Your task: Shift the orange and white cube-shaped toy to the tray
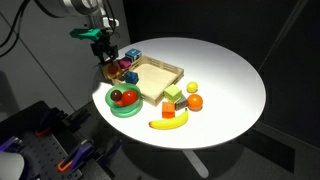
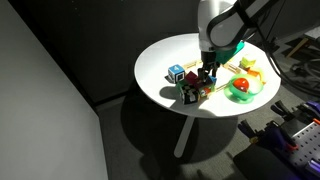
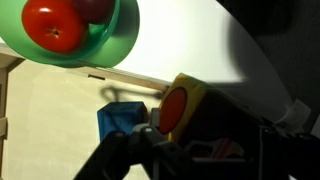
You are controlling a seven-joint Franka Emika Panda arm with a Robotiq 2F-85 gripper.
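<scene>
A round white surface (image 1: 230, 70) stands on one leg in a dark room, with black curtains behind it and a grey floor below. The arm (image 2: 215, 25) reaches down over a crowd of small toys at the surface's edge.

The orange and white cube-shaped toy (image 3: 178, 105) sits directly in front of the jaws in the wrist view, showing a round orange face. A blue cube (image 3: 120, 118) lies just beside it. The jaws appear only as dark shapes at the bottom of that view, but they are mostly open. I cannot tell whether they grip the toy.

The tray (image 1: 155, 82) lies next to this cluster, and its wooden rim (image 3: 125, 80) runs just past the toy. I cannot tell whether the toy sits inside that rim or outside it.

A green bowl (image 1: 125, 110) holding a red apple (image 3: 52, 25) sits near the tray. Past the tray lie a banana (image 1: 168, 123), an orange (image 1: 195, 101), a lemon (image 1: 192, 88) and a green and yellow cube (image 1: 173, 96). A dark cube (image 2: 188, 95) stands near the surface's edge in an exterior view. Any marks on the cube faces are too small to read.
</scene>
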